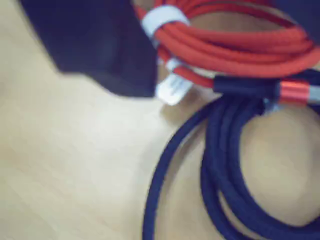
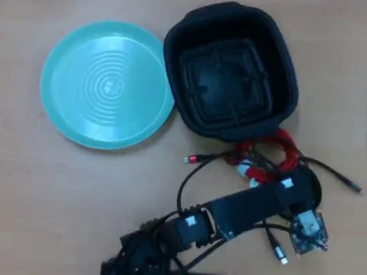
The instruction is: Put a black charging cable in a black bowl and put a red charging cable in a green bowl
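Overhead view: you see the arm (image 2: 242, 207) reaching from the bottom edge up and to the right across the wooden table (image 2: 45, 188), its wrist end sitting over the two cables.
Green bowl: the green bowl (image 2: 67, 108) lies upper left, empty, its concentric ridges plain at the centre.
Black bowl: the black bowl (image 2: 276, 108) stands just right of it, rims touching or nearly so (you cannot tell which), and it too holds nothing.
Red charging cable: the red charging cable (image 2: 281, 149) lies on the table just below the black bowl's lower right rim, partly under the arm; one plug end points left toward the bowls.
Black charging cable: the black charging cable (image 2: 338, 178) lies beside and below the red one, mostly hidden by the wrist, with one loose end trailing right and another down.
Wrist view: blurred, yet you can make out the red charging cable (image 1: 240, 47) coiled at the top with its white tie (image 1: 162, 20), and the black charging cable (image 1: 225, 165) looped right below it, the two touching where a red-and-silver plug crosses.
Gripper: a dark shape at the upper left of the wrist view is likely one jaw of the gripper (image 1: 107, 50); its other jaw is unclear, but it stands wide open, and it is not seen clasping either cable.
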`<control>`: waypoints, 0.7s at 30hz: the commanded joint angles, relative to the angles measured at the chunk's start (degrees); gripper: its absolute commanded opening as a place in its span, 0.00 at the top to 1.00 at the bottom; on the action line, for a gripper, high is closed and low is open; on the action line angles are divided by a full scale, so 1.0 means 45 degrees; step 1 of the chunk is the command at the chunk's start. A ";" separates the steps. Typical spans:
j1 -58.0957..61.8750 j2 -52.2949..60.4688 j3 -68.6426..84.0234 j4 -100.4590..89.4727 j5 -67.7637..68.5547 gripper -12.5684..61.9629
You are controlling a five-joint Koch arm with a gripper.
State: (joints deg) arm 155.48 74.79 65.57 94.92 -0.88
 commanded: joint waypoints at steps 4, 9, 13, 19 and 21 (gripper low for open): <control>0.0371 -0.0039 -0.1113 0.0703 -0.2324 0.27; 0.0391 -0.0254 -0.1113 0.0742 -0.3945 0.26; 0.0801 -0.0527 -0.0977 0.0898 -0.4258 0.27; 0.0879 -0.1055 -0.1211 0.1074 -0.4297 0.27; 0.1074 -0.1328 -0.1055 0.1094 -0.4277 0.27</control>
State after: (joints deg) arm 159.43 69.26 65.57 95.45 -19.16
